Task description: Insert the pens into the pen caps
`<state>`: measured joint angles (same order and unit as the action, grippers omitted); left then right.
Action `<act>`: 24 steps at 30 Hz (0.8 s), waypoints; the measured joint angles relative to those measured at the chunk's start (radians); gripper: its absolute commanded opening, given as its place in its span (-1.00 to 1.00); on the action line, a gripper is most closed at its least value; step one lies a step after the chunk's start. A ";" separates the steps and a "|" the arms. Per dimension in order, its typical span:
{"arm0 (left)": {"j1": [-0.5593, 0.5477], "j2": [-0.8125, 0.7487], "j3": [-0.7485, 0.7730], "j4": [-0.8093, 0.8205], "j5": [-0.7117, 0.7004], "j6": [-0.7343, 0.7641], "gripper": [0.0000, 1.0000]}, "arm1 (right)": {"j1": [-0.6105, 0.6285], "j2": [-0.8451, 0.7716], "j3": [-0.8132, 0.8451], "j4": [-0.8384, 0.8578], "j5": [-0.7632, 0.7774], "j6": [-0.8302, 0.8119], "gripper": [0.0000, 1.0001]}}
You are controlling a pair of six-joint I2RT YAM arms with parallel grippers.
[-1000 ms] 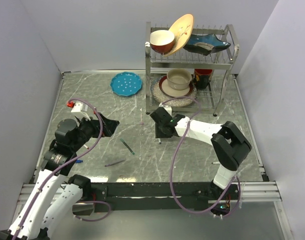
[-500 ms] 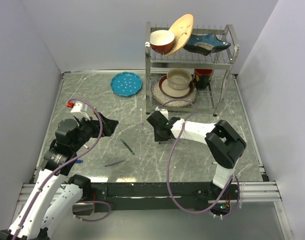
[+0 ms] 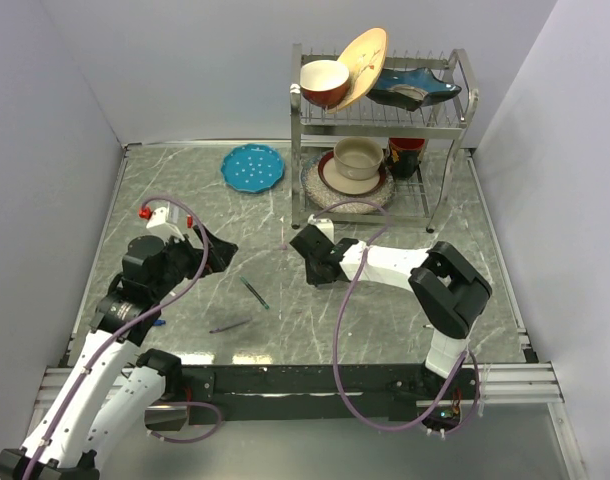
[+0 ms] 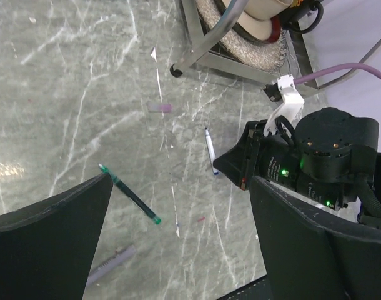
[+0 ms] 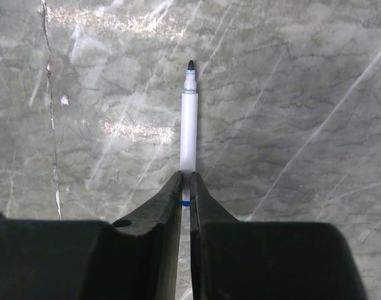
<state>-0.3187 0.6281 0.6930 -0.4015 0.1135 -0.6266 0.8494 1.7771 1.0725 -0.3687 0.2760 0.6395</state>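
My right gripper is shut on a white pen with a blue band. The pen sticks out ahead of the jaws, dark tip forward, low over the marbled table. The left wrist view shows the same pen at the right gripper's tip. A dark green pen and a grey-looking pen lie loose on the table. My left gripper hangs open above them, empty. A small blue piece, possibly a pen cap, lies by the left arm. The right gripper hides its pen from above.
A metal dish rack with bowls and plates stands at the back right; one foot is close to the right gripper. A blue plate sits at the back. A short pinkish tube lies near the rack foot.
The right gripper has shut on the white pen and its arm has shifted a little to the left. The left arm has edged slightly forward with its jaws still open.
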 measured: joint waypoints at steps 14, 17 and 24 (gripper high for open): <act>0.000 0.060 -0.086 0.157 0.059 -0.149 0.88 | 0.004 -0.111 -0.143 0.079 0.016 0.021 -1.00; 0.000 0.064 -0.128 0.208 0.071 -0.181 0.87 | 0.004 -0.137 -0.171 0.089 0.012 0.016 -1.00; 0.000 0.133 -0.152 0.308 0.084 -0.209 0.86 | 0.004 -0.233 -0.234 0.103 0.012 0.006 -1.00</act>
<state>-0.3187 0.7609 0.5411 -0.0937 0.1978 -0.8356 0.8532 1.5444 0.8383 -0.2657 0.2882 0.6453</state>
